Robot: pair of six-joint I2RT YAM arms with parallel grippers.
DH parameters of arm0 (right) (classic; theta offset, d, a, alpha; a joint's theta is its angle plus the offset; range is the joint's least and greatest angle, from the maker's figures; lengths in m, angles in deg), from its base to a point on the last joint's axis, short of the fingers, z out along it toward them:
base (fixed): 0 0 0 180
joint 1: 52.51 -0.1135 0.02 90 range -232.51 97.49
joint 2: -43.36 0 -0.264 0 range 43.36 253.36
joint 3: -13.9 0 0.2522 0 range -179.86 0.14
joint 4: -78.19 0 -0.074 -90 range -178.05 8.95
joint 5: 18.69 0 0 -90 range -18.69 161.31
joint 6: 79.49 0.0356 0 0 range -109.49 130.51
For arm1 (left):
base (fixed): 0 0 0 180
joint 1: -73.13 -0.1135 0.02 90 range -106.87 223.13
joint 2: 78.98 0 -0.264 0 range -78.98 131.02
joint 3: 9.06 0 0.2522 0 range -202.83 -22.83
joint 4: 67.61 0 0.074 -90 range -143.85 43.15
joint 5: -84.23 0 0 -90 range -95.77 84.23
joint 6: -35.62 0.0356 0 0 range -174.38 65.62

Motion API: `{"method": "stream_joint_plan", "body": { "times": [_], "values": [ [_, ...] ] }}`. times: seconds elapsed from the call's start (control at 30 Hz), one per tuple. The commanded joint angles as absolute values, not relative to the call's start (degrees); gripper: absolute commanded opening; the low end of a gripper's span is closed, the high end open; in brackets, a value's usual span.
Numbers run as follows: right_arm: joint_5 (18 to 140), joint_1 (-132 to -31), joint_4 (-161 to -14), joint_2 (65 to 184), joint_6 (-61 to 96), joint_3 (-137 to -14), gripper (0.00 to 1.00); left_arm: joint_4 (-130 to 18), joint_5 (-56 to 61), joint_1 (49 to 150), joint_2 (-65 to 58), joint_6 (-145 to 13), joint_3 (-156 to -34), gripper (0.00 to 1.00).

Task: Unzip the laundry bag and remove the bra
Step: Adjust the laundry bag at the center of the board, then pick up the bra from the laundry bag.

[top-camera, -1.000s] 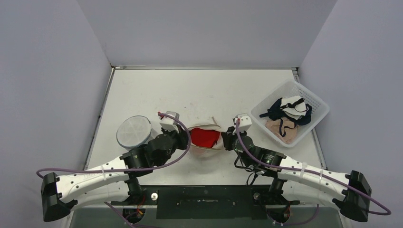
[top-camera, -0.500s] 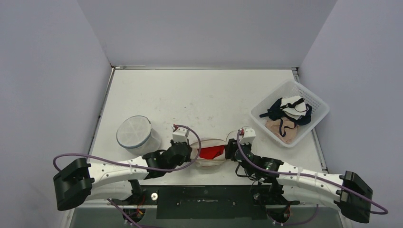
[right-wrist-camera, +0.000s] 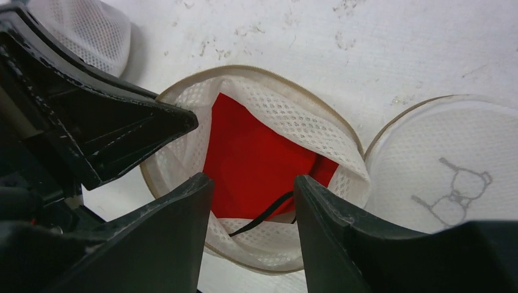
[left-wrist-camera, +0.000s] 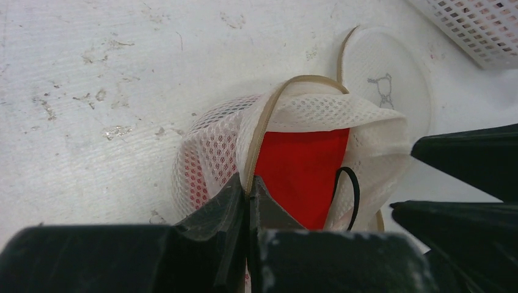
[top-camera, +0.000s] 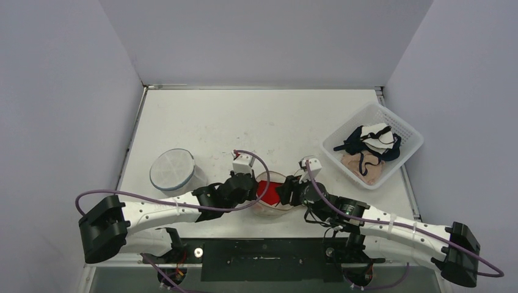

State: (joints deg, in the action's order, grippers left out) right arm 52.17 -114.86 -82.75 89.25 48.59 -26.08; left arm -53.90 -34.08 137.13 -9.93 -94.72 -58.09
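Left end effector (left-wrist-camera: pixel 247 195) is found clenched on the beige zip-edged rim (left-wrist-camera: pixel 269 116) of the laundry bag (left-wrist-camera: pixel 207 146), the rim being pinched between the closed fingers (left-wrist-camera: pixel 223 204) on the bag's left side. The right end effector (right-wrist-camera: pixel 253 183) is found released, its jaws standing apart above the bag's open mouth, with nothing gripped between them.

The table (top-camera: pixel 256 116) is white and marked with scuffs and small stains. It is enclosed on the left, far and right sides by plain lavender walls (top-camera: pixel 262 36).

At the left of the table a second round mesh bag (top-camera: pixel 172 169) is noted, upright, just beyond the left arm. At the right a white perforated basket (top-camera: pixel 408 137) is set at an angle, with dark blue, white and beige garments (top-camera: pixel 369 149) piled in it. Access to the laundry bag is crowded by both end effectors, set close on either side.

The laundry bag is located near the front edge of the table, between the two end effectors. It is round, so no long axis can be assigned. Its mouth is unzipped and faces upward. The round lid flap (right-wrist-camera: pixel 452 177), printed with a small figure, is laid flat on the table just beside the bag. The red bra (right-wrist-camera: pixel 250 159) is seen inside the bag, with a black strap (right-wrist-camera: pixel 269 213) showing beside it.
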Motion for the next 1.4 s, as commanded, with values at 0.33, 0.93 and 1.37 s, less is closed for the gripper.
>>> {"method": "stream_joint_plan", "body": {
  "times": [0.33, 0.93, 1.37],
  "values": [
    [52.7, -111.6, -95.2, 97.7, 53.1, -19.0, 0.61, -54.6, -31.2, 136.8, -3.4, -96.8, -61.8, 0.00],
    [56.0, -108.2, -92.9, 85.7, 52.7, -16.2, 0.72, -56.5, -28.5, 136.3, 0.7, -98.4, -61.7, 0.00],
    [59.6, -108.2, -99.0, 96.0, 54.2, -18.0, 0.73, -57.2, -27.4, 136.3, 0.8, -99.6, -61.3, 0.00]
  ]
}}
